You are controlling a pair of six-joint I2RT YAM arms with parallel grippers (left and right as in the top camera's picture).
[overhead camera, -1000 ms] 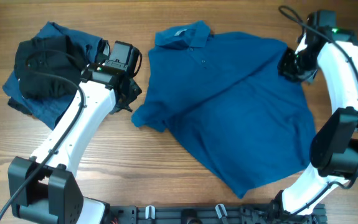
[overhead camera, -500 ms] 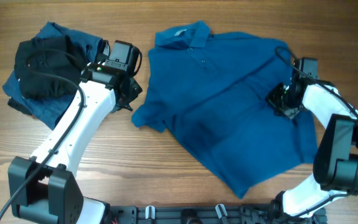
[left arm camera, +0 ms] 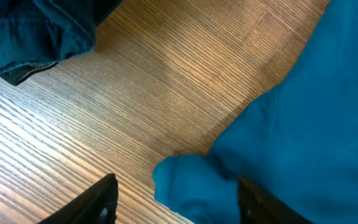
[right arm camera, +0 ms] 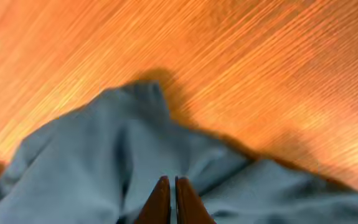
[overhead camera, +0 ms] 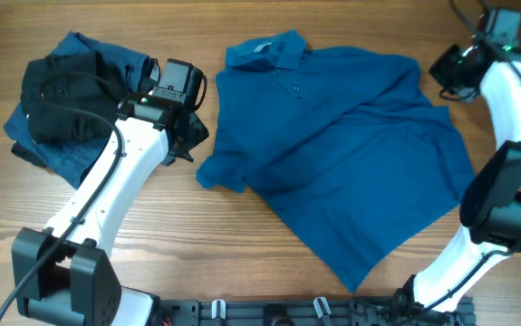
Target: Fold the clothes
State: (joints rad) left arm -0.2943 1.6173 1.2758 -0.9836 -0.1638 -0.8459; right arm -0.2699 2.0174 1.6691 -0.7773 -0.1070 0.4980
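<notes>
1 blue polo shirt (overhead camera: 351, 154), spread flat, bench (overhead camera: 242, 244) centre. 1 black garment (overhead camera: 61, 95) atop dark blue clothes (overhead camera: 56, 154), left; their number unclear. 2 tools: left tool (left arm camera: 174, 202) spread astride shirt sleeve; right tool (right arm camera: 169, 199) pressed together over shirt edge.
</notes>
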